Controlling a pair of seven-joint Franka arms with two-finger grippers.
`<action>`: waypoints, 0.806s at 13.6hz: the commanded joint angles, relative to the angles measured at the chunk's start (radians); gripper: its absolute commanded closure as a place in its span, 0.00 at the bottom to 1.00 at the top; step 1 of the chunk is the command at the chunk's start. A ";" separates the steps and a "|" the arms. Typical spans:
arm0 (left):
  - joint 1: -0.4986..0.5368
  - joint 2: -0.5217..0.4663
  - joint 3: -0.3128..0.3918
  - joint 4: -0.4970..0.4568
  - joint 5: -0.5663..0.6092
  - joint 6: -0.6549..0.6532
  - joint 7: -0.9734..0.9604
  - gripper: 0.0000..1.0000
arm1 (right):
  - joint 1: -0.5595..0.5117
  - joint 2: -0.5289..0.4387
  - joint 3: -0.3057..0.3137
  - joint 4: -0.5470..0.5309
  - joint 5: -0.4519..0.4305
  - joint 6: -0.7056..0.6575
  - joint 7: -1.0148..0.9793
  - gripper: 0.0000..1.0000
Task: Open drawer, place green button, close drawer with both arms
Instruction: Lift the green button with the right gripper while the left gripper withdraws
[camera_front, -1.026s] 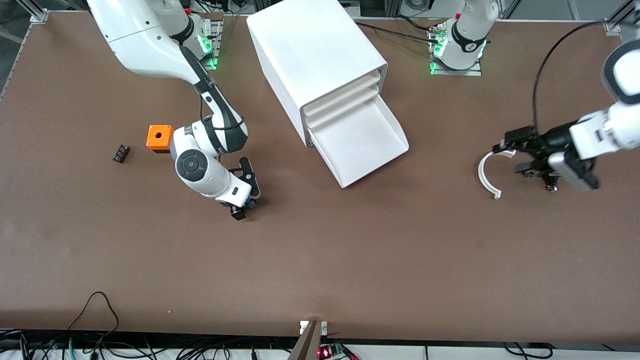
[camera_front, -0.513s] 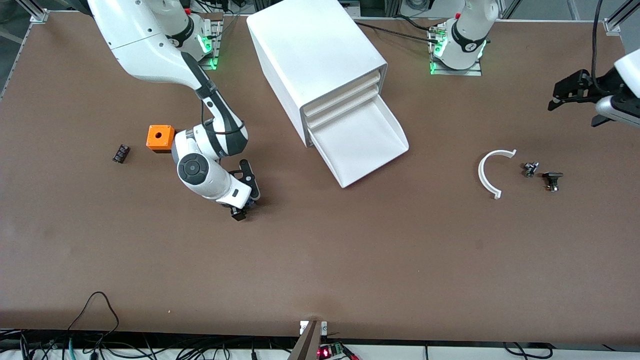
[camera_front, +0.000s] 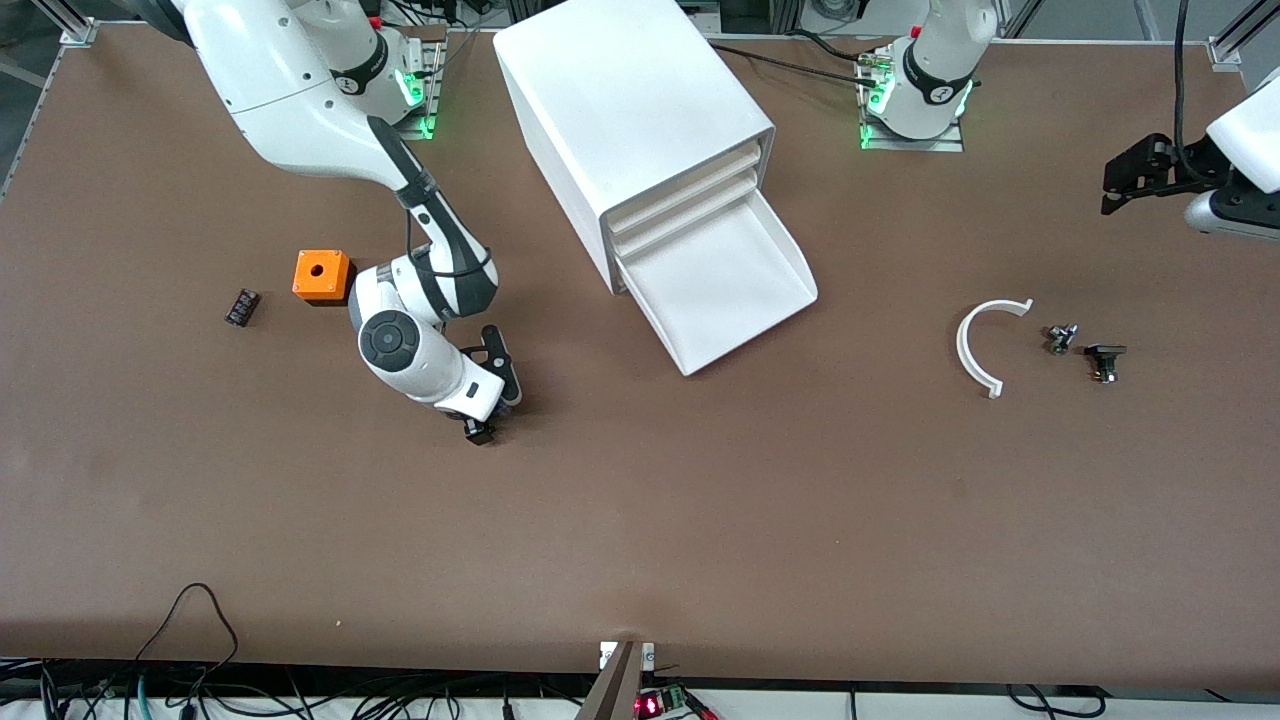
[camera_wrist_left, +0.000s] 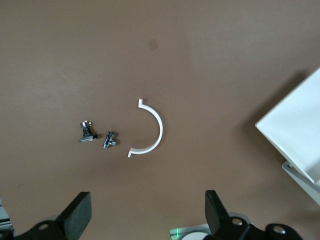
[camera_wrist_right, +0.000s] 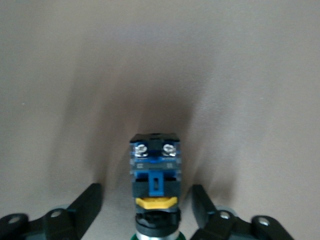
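right gripper: fingers spread either side of button, not touching
left gripper: fingers released, waiting
drawer: open

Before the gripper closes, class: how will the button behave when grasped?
The button looks rigid: hard black, blue and yellow plastic with screws. Small, so probably light. Its round cap end could let it roll or twist if the right gripper, fingers apart on either side, pinches off-centre.

One cabinet, one drawer, one button.
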 joint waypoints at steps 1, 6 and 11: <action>-0.011 0.018 0.004 0.033 0.029 0.035 -0.051 0.00 | -0.007 0.012 0.007 0.012 -0.009 0.011 -0.017 0.37; -0.034 -0.005 0.019 0.000 -0.032 0.085 -0.038 0.00 | -0.009 0.006 0.007 0.012 -0.011 0.011 -0.019 0.68; -0.054 -0.029 0.023 -0.096 -0.008 0.059 -0.042 0.00 | -0.010 -0.005 0.007 0.012 -0.008 0.010 -0.014 0.77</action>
